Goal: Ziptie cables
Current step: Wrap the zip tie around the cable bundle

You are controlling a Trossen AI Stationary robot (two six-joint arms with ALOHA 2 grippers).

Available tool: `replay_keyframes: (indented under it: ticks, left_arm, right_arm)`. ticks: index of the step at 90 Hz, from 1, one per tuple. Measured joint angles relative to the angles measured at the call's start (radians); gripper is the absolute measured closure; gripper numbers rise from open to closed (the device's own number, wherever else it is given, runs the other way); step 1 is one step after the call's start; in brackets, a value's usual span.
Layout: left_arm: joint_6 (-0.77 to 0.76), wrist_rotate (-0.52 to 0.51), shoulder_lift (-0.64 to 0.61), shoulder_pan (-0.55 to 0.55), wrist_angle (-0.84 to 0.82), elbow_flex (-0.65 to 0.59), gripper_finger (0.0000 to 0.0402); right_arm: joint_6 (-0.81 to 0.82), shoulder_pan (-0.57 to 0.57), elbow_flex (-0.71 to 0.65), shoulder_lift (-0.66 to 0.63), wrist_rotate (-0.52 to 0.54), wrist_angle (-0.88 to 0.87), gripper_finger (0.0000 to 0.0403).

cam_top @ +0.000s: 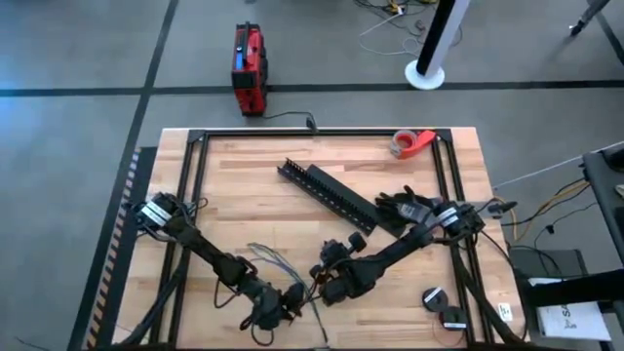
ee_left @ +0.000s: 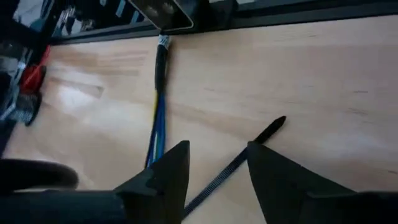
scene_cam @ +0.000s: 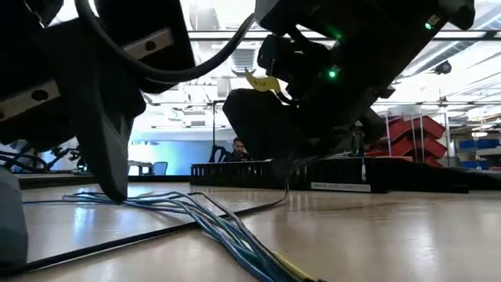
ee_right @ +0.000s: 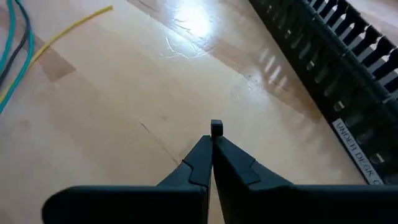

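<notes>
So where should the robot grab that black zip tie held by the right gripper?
The thin strap, partway along from its blocky head. The zip tie is held at its head end by the right gripper, its strap slanting between the left end effector's open fingers, so it is probably best to come straight down from above, one finger on each long edge. The cables lie off to one side.

Bare wood lies open across the table [cam_top: 234, 195] behind the left arm, up to the far edge. The middle is barred by the black slotted rail [cam_top: 327, 191], lying slantwise. Near the front edge the cables [cam_top: 273, 261] fan out between the left gripper [cam_top: 283, 310] and the right gripper [cam_top: 327, 283], leaving little room there. A tape roll [cam_top: 409, 143] occupies the far right corner.
</notes>
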Motion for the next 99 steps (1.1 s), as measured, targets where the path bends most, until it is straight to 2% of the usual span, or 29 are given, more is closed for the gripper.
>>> replay_keyframes:
  ticks: [10,29,49,68,81,91,99]
  left_arm:
    - [0.003,0.000,-0.001,0.003,-0.023,0.002,0.0271]
    - [0.024,-0.060,-0.043,-0.013,-0.115,0.002,0.0278]
    - [0.064,-0.098,-0.085,-0.050,-0.178,0.000,0.0269]
    - [0.050,-0.039,-0.044,-0.051,-0.144,-0.005,0.0258]
    - [0.049,-0.037,-0.028,-0.050,-0.137,-0.003,0.0262]
    - [-0.016,-0.070,-0.045,-0.047,-0.150,-0.005,0.0273]
    - [-0.104,-0.096,-0.083,-0.047,-0.198,-0.005,0.0284]
  right_arm:
    - [-0.001,0.000,0.000,0.000,0.000,0.001,0.0403]
    - [-0.019,-0.001,0.000,0.000,-0.007,0.001,0.0403]
    - [-0.023,-0.001,0.000,0.000,-0.027,0.002,0.0403]
    - [-0.001,0.003,-0.001,0.000,-0.034,-0.025,0.0403]
    - [0.067,0.018,-0.002,-0.010,-0.009,-0.096,0.0403]
    - [0.095,0.037,-0.003,-0.011,0.060,-0.083,0.0403]
    - [0.098,0.045,-0.003,-0.012,0.072,-0.058,0.0403]
